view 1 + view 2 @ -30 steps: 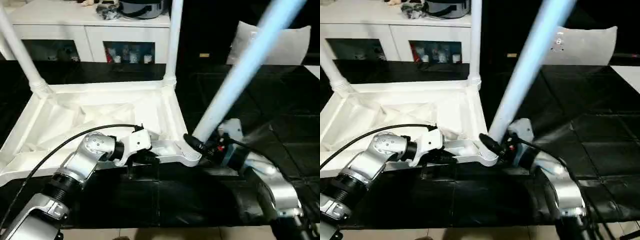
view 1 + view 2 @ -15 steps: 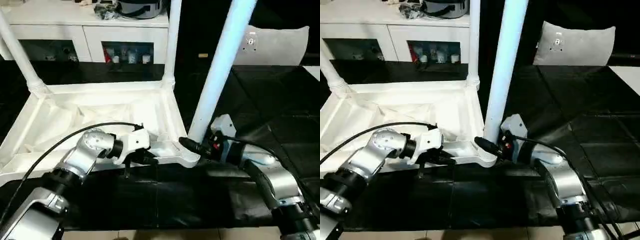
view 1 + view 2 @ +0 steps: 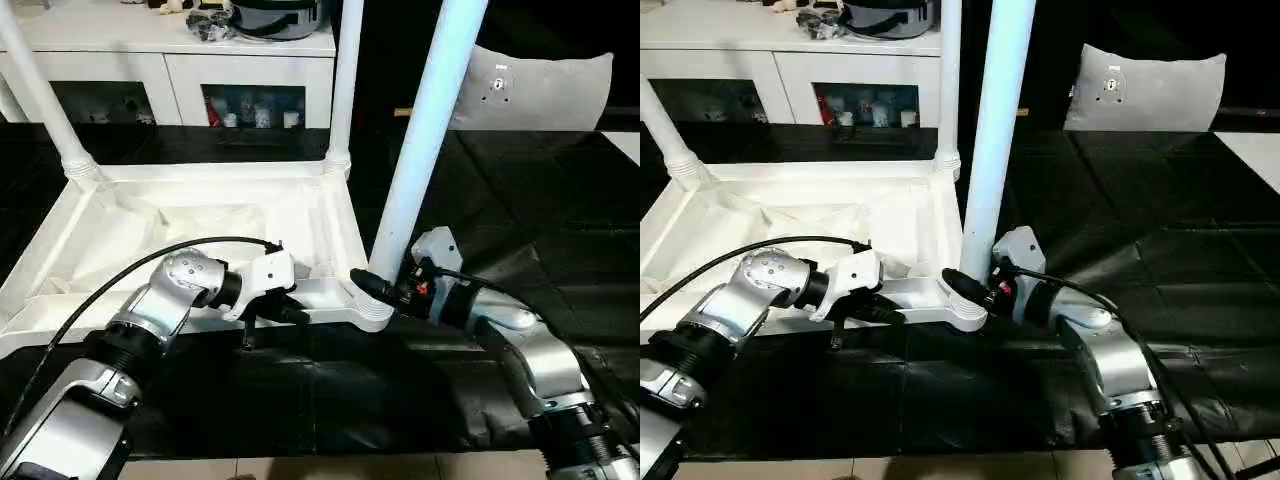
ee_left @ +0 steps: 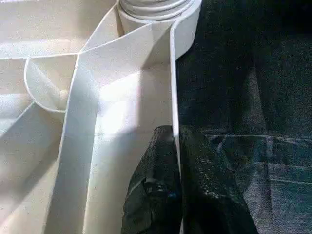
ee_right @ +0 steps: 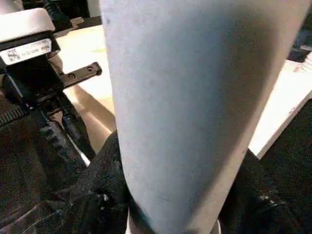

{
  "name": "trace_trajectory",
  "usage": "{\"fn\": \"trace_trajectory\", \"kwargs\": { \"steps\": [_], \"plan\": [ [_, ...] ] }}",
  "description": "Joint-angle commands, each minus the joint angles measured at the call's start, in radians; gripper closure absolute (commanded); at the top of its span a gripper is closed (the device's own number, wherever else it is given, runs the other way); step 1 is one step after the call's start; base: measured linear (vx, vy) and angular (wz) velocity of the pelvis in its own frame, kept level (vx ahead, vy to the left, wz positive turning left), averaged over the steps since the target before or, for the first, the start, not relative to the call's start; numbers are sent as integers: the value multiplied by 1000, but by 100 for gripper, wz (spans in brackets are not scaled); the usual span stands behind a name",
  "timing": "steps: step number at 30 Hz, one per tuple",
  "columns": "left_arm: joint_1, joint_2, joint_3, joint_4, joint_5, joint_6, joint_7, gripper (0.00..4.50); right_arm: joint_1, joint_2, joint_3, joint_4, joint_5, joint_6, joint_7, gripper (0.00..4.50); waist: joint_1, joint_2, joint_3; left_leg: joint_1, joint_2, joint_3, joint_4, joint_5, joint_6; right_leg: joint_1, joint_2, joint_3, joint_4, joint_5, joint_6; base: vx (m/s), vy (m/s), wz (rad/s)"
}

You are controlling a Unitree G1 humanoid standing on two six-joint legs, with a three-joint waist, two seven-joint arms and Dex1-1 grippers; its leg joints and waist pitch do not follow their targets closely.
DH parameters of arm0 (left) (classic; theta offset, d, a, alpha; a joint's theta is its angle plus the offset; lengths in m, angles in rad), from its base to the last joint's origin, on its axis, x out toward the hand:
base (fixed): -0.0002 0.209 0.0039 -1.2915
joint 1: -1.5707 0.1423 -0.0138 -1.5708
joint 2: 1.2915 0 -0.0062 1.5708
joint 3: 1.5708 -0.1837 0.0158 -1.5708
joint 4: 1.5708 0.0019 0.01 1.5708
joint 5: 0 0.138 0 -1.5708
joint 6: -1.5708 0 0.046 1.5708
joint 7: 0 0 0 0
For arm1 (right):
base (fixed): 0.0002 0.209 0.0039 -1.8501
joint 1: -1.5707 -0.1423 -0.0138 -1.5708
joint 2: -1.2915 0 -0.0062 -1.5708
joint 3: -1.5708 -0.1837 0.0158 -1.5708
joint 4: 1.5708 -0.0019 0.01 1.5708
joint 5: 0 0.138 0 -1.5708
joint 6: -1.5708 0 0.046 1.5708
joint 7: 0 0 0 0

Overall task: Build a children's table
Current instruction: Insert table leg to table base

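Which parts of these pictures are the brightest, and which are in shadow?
Left eye view: the upside-down tabletop is brightly lit, while the black mat stays dark with a faint shine. Left wrist view: a bright patch lies on the tabletop's rim, with shadow in the ribs beside it. Right wrist view: the leg is lit on one side and shaded grey toward the other.
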Motion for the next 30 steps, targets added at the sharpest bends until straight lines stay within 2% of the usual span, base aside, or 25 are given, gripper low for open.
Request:
{"fn": "trace_trajectory", "kwargs": {
  "steps": [1,2,3,5,6,7,8,9,10,12,15,16,19,20,23,28,30],
  "plan": [
    [38,11,37,-127,-11,55,39,450,52,21,62,106,-55,107,-62,261,3,15,-25,4,84,-52,-104,-427,-68,8,-105,52,-101,-377,-192,0,0,0],
    [53,14,38,-148,-11,68,47,450,49,27,57,108,-59,110,-78,261,3,15,-25,4,84,-52,-104,-427,-68,8,-105,52,-101,-377,-192,0,0,0],
    [110,0,57,-259,-21,153,104,450,39,47,44,118,-66,116,-122,261,-4,12,-26,4,86,-52,-105,-434,-73,7,-105,54,-98,-380,-195,0,0,0],
    [196,-31,84,-429,-32,289,196,450,24,78,25,137,-74,121,-184,261,-11,14,-20,0,81,-52,-106,-431,-67,3,-99,49,-103,-402,-189,0,0,0],
    [223,-43,92,-481,-33,330,226,450,19,89,17,144,-74,123,-201,261,-20,14,-22,-7,83,-56,-108,-417,-70,10,-101,49,-97,-388,-193,0,0,0],
    [239,-52,96,-510,-31,354,245,450,16,97,12,150,-73,125,-211,261,-22,14,-23,-11,81,-56,-108,-403,-66,14,-99,46,-99,-383,-190,0,0,0],
    [239,-52,96,-510,-31,354,245,450,16,97,12,150,-73,125,-211,261,-20,16,-24,-9,80,-54,-107,-393,-62,12,-97,46,-101,-377,-186,0,0,0],
    [273,-71,101,-568,-30,394,277,450,7,110,2,164,-70,126,-232,261,-22,13,-31,-3,78,-48,-103,-359,-55,13,-92,48,-99,-298,-198,0,0,0],
    [292,-84,103,-608,-27,421,299,450,-3,118,-5,181,-69,124,-245,261,-23,9,-31,-5,79,-46,-104,-336,-50,15,-92,47,-97,-253,-210,0,0,0],
    [312,-106,101,-667,-20,466,328,450,-21,129,-14,208,-73,118,-263,261,-20,6,-28,-2,73,-37,-96,-308,-21,12,-90,49,-104,-247,-217,0,0,0],
    [304,-113,89,-689,-3,490,341,450,-33,136,-17,220,-72,117,-270,261,-10,7,-29,-1,71,-34,-95,-276,-10,13,-89,49,-108,-258,-204,0,0,0],
    [299,-114,79,-696,7,500,345,450,-37,139,-16,223,-73,117,-274,261,-7,4,-29,-1,73,-34,-95,-264,-9,14,-87,48,-107,-240,-200,0,0,0],
    [283,-111,52,-709,36,535,363,450,-49,153,-15,235,-73,127,-278,261,-9,13,-28,2,75,-35,-99,-283,-22,12,-83,44,-105,-213,-203,0,0,0],
    [282,-110,50,-714,39,545,367,450,-52,156,-15,240,-74,128,-280,261,-9,13,-28,2,75,-35,-99,-283,-22,12,-83,44,-105,-213,-203,0,0,0],
    [286,-108,41,-739,39,572,376,450,-64,159,-11,261,-85,115,-281,261,-13,18,-25,3,73,-38,-101,-338,-39,11,-86,44,-109,-286,-194,0,0,0],
    [286,-101,23,-735,69,577,400,450,-80,169,-17,298,-80,102,-279,261,-16,16,-23,5,73,-42,-102,-372,-44,5,-86,45,-116,-355,-173,0,0,0],
    [285,-102,23,-733,72,578,403,450,-81,170,-19,300,-79,102,-278,205,-16,17,-22,5,73,-42,-103,-374,-45,4,-86,45,-116,-354,-173,0,0,0]
  ]
}}
